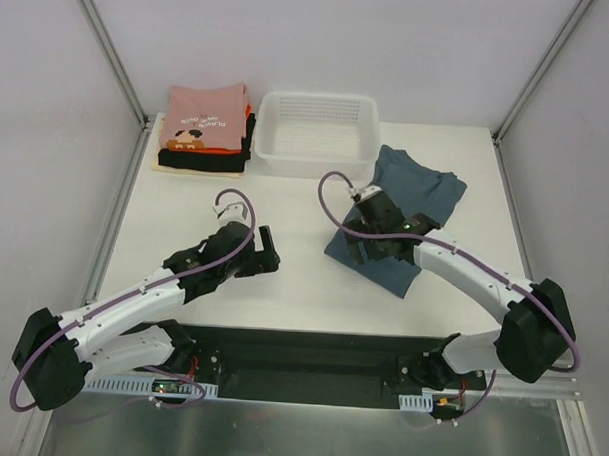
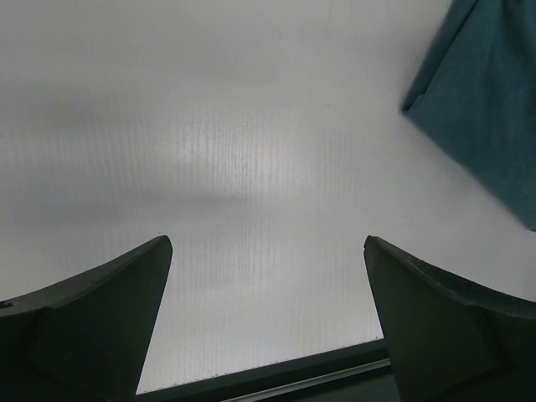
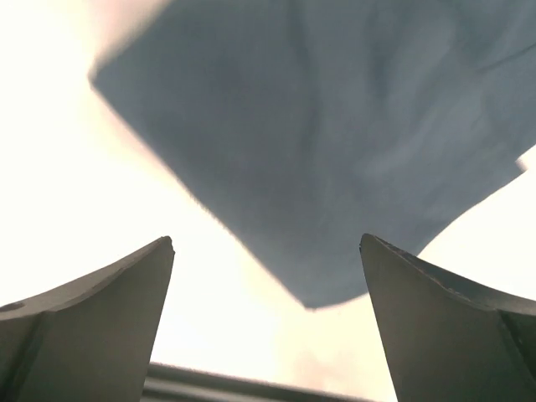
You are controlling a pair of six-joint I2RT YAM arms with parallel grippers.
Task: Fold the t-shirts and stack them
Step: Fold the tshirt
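Note:
The slate blue-grey t-shirt (image 1: 411,197) lies partly folded and rumpled on the white table (image 1: 234,285), right of centre. My right gripper (image 1: 362,248) is open and empty above the shirt's near-left corner. In the right wrist view that corner (image 3: 335,142) points down between the fingertips, with the gripper (image 3: 268,251) apart from it. My left gripper (image 1: 269,252) is open and empty over bare table left of the shirt. In the left wrist view the gripper (image 2: 268,251) is over bare table and the shirt's edge (image 2: 486,92) shows at upper right. A folded stack, pink printed tee (image 1: 203,119) on top, sits at the back left.
A white plastic mesh basket (image 1: 317,160) stands at the back centre, between the folded stack and the blue-grey shirt. Metal frame posts and white walls close in the table's sides and back. A black mounting rail (image 1: 310,363) runs along the near edge.

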